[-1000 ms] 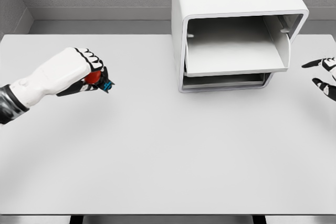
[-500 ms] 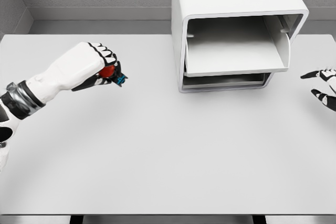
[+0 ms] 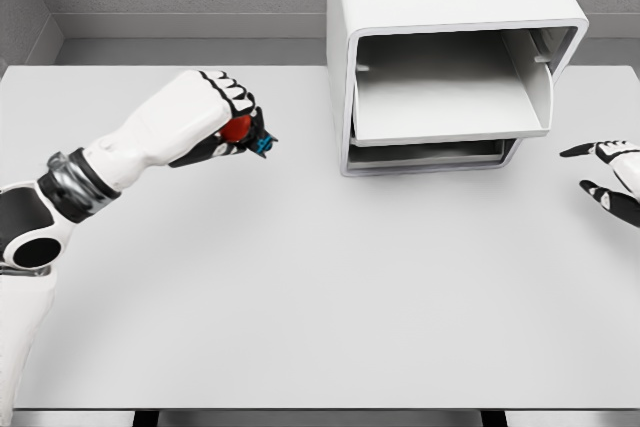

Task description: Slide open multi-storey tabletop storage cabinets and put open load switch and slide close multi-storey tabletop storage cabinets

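Load switch carried nearer the cabinet than a second ago.
It sits clenched in the left hand above the bench, at nine o'clock from the open upper drawer. Opening is done; placing and closing remain. The switch is mostly hidden; the released right hand is cut off at three o'clock.

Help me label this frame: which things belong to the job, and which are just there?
Job:
load switch, held in left hand
storage cabinet, top drawer open

Not in use:
table
right hand, open at the right edge
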Robot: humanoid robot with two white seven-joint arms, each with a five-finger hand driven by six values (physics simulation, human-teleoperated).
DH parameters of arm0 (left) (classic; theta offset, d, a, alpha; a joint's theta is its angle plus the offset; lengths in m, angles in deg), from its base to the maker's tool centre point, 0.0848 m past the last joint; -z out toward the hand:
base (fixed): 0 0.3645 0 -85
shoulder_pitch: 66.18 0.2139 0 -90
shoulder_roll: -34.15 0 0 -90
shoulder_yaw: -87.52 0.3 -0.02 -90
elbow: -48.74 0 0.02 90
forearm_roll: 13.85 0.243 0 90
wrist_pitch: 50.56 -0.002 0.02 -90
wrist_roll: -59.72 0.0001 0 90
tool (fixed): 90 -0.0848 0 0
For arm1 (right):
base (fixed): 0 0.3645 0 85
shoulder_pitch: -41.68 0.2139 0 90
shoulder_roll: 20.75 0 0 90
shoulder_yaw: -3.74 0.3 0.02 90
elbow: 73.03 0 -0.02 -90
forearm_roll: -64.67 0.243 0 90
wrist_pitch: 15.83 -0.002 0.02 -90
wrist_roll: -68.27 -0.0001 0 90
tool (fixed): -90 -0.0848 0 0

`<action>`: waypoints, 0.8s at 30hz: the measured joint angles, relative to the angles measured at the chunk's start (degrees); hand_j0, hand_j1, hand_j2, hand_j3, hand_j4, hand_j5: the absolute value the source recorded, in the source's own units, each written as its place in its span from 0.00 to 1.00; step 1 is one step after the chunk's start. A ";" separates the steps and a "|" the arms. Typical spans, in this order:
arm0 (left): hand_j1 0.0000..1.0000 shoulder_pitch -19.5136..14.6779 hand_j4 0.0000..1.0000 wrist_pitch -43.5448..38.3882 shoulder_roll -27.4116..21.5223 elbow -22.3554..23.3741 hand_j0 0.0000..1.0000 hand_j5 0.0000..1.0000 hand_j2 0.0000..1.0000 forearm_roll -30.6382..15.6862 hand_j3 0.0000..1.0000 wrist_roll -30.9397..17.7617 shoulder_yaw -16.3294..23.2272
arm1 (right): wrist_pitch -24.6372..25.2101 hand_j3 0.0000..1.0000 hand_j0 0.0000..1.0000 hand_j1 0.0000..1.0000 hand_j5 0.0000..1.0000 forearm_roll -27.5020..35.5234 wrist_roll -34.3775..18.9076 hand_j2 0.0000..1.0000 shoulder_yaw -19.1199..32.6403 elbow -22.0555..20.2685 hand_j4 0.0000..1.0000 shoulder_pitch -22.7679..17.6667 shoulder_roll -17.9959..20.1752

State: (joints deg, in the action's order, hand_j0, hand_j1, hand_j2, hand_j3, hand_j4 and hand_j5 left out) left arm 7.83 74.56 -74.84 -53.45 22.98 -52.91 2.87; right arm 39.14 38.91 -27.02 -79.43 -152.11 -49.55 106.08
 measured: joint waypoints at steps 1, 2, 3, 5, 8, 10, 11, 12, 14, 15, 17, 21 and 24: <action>0.30 0.00 0.30 0.00 0.34 -0.04 0.30 0.30 0.30 0.02 0.30 0.00 0.06 | 0.00 0.65 0.65 0.65 0.65 -0.01 0.02 0.65 -0.10 0.01 0.65 0.00 -0.07; 0.30 0.00 0.30 0.00 0.63 -0.09 0.30 0.30 0.30 0.01 0.30 -0.01 0.10 | 0.00 0.65 0.65 0.65 0.65 -0.02 0.02 0.65 -0.17 0.03 0.65 0.00 -0.20; 0.30 0.00 0.30 0.00 1.00 -0.11 0.30 0.30 0.30 0.04 0.30 -0.01 0.18 | 0.00 0.65 0.65 0.65 0.65 -0.03 0.02 0.65 -0.22 0.05 0.65 0.00 -0.29; 0.30 0.00 0.30 0.01 1.75 -0.21 0.30 0.30 0.30 0.07 0.30 -0.01 0.39 | 0.00 0.65 0.65 0.65 0.65 -0.03 0.01 0.65 -0.28 0.10 0.65 0.00 -0.40; 0.30 0.00 0.30 0.00 3.06 -0.69 0.30 0.30 0.30 0.11 0.30 0.00 0.65 | 0.00 0.65 0.65 0.65 0.65 -0.04 0.01 0.65 -0.32 0.20 0.65 0.00 -0.47; 0.30 -0.35 0.30 -0.01 3.79 -0.83 0.30 0.30 0.30 0.12 0.30 0.01 1.06 | 0.00 0.65 0.65 0.65 0.65 -0.04 0.03 0.65 -0.33 0.23 0.65 0.00 -0.49; 0.27 -0.44 0.27 -0.01 4.22 -0.87 0.27 0.27 0.27 0.12 0.27 0.00 1.27 | 0.00 0.65 0.65 0.65 0.65 -0.04 0.04 0.65 -0.34 0.20 0.65 0.00 -0.50; 0.27 -0.61 0.27 0.00 4.55 -0.91 0.27 0.27 0.27 0.14 0.27 -0.01 1.46 | 0.00 0.65 0.65 0.65 0.65 -0.04 0.04 0.65 -0.34 0.14 0.65 0.00 -0.50; 0.28 -0.97 0.28 -0.01 5.03 -0.94 0.28 0.28 0.28 0.09 0.28 0.00 1.89 | 0.00 0.65 0.65 0.65 0.65 -0.04 0.05 0.65 -0.35 0.08 0.65 0.00 -0.51; 0.28 -0.97 0.28 -0.01 5.36 -0.95 0.28 0.28 0.28 0.11 0.28 0.00 2.09 | 0.00 0.65 0.65 0.65 0.65 -0.04 0.06 0.65 -0.37 0.06 0.65 0.00 -0.51; 0.28 -1.05 0.28 0.00 6.01 -0.97 0.28 0.28 0.28 0.24 0.28 -0.02 2.38 | 0.00 0.65 0.65 0.65 0.65 -0.04 0.05 0.65 -0.38 0.00 0.65 0.00 -0.51; 0.28 -1.49 0.28 -0.02 7.33 -0.98 0.28 0.28 0.28 0.27 0.28 0.00 3.07 | 0.00 0.65 0.65 0.65 0.65 -0.03 0.07 0.65 -0.52 -0.06 0.65 0.00 -0.51; 0.28 -1.85 0.28 -0.01 8.38 -0.98 0.28 0.28 0.28 0.26 0.28 -0.01 3.82 | 0.00 0.65 0.65 0.65 0.65 -0.04 0.04 0.65 -0.67 -0.09 0.65 0.09 -0.51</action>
State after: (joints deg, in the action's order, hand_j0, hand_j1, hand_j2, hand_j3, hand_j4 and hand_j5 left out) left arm 5.98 74.56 -66.47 -54.43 23.24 -52.91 6.69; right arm 39.14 38.88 -26.99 -80.10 -152.20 -49.46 105.57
